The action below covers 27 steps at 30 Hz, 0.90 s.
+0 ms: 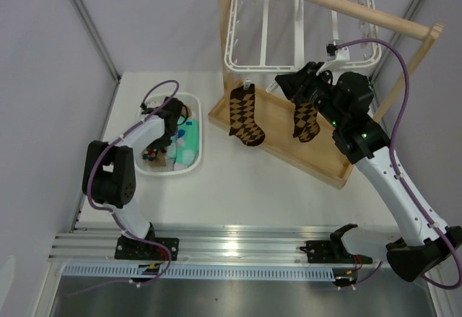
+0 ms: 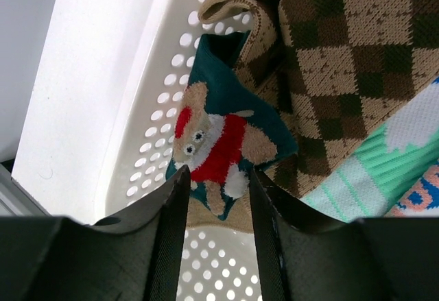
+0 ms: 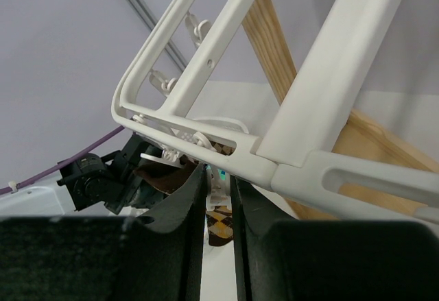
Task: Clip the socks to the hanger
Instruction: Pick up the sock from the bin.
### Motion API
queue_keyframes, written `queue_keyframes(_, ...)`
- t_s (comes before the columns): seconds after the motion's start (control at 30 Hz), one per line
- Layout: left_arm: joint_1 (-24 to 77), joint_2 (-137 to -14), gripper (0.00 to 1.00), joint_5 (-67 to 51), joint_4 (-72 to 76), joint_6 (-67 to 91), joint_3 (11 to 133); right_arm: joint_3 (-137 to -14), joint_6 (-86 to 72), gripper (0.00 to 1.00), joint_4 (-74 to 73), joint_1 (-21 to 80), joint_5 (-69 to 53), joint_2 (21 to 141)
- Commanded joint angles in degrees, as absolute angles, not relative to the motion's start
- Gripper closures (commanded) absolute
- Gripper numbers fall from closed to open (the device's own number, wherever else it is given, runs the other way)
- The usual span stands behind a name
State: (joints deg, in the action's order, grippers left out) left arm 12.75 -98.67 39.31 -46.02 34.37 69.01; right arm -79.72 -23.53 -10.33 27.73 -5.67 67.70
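Reaching into the white mesh basket [image 1: 200, 133] at the left of the counter [image 1: 253, 194], the left gripper [image 1: 167, 126] points down among the loose socks. Its wrist camera gives what the overhead view cannot: the jaws stand apart, one fingertip on each side of a dark teal sock [image 2: 218, 95] bearing a small bear in red. This sock lies on the perforated basket floor, partly over a brown argyle sock [image 2: 343, 40], with a mint green sock [image 2: 357, 171] just beside that.

Only the overhead view shows the whole hanger [image 1: 260, 66] on the wooden stand's rod [image 1: 346, 6], with two argyle socks already clipped beneath it – one at the left [image 1: 245, 118], one at the right [image 1: 306, 120] – both dangling over the wooden tray [image 1: 289, 151]. The right gripper [image 1: 299, 89] sits at the top of the right-hand sock.

From the right wrist, the hanger frame crosses close overhead, and the jaws are drawn near together with a small white clip [image 3: 218, 190] in the narrow gap – whether they pinch it cannot be told.
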Motion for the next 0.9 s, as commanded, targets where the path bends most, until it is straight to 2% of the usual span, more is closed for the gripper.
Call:
queue_keyframes(0.0,11.87,-95.89,0.56,41.31,-46.84,33.49,70.93,-79.72,-23.82,0.94,-7.73,27.42,-6.77,66.62)
queue_keyframes(0.27,11.16,-97.82,0.58,40.08,-46.06,33.4,70.67,-79.98,-23.73,0.94,-7.91,27.42,-6.86,66.45)
queue_keyframes(0.57,10.37,-99.4,0.72,38.76,-45.18,33.14,71.1,-79.72,-24.34,0.94,-7.73,27.42,-7.47,66.62)
queue_keyframes(0.87,10.46,-100.72,0.69,36.3,-44.56,32.78,70.31,-79.37,-24.7,0.94,-7.65,27.33,-7.82,66.27)
